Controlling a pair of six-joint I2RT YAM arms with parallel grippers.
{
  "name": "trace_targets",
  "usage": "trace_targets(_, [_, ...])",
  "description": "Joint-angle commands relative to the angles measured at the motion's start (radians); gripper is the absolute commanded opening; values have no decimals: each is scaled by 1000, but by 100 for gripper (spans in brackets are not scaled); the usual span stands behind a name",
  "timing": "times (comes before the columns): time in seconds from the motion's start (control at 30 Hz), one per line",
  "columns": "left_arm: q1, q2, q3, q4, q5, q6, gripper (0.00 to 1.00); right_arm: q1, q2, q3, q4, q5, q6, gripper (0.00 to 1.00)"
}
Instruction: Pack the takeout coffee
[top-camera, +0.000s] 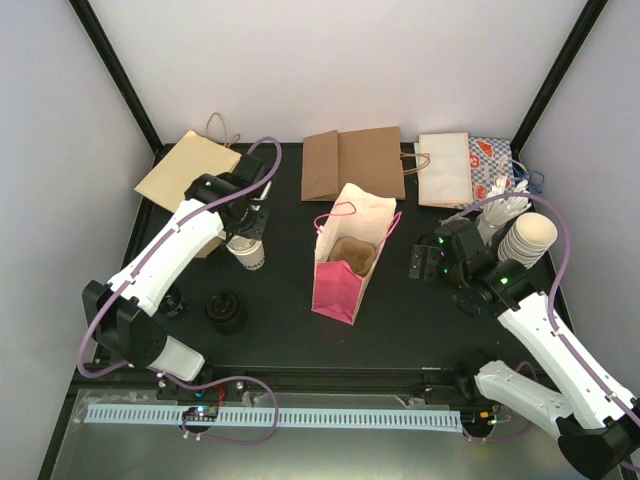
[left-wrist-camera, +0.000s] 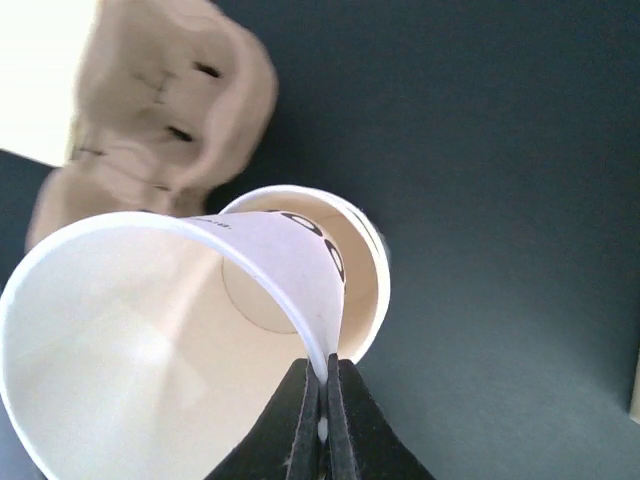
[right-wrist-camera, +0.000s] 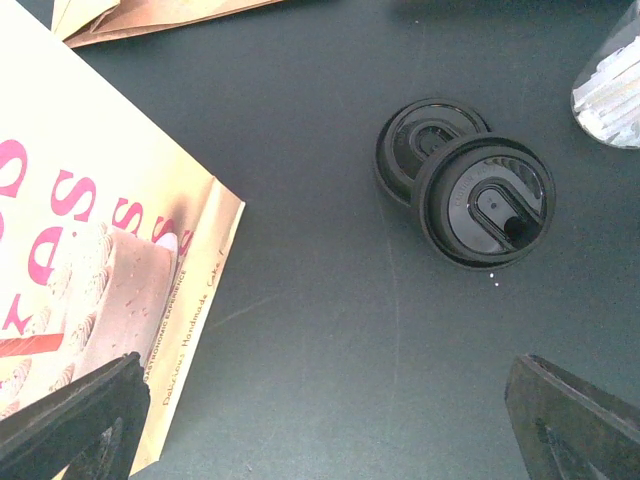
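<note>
left hand (left-wrist-camera: 322, 388) pinches the coffee cup (left-wrist-camera: 130, 350) rim, seemingly upright.

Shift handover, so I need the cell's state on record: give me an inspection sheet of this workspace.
Surface: black table, no spills seen.
Job's things: cup pinched by its rim; open pink bag standing mid-table, cardboard carrier inside.
Clutter: paper bags flat at far edge, cup stack, two black lids.
Hands: left hand shut on cup; right hand open, holding nothing.
Cables: purple cables loop along both arms.
Surroundings: white walls, black frame bars, metal rail at front edge.
</note>
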Motion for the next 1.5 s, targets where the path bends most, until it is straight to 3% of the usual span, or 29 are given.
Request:
trace_targets(0.0, [-33,9,39,-72,-253,-18,2,-5,-14,1,11,-4,12,100])
trace_targets(0.37, [-31,-50,160,-75,-59,22,1,-6,-2,15,17,-18,12,100])
trace_targets(0.7, [-33,-69,255,-99,28,35,2,-5,-1,23,16,-11,2,100])
trace_targets(0.9, [-36,-181,245,-72,251,39,2,-6,6,11,23,-24,-2,100])
trace_targets(1.1, [-102,-332,105,-85,389,-55,2,-5,16,-33,43,-55,-6,100])
trace_targets(1.27, [-239,-404,-106,-86,377,-172,2,-5,15,-67,47,-86,2,100])
trace_targets(1.47, [-424,-492,-310,21,328,-360,2,-5,-14,-138,80,-162,35,100])
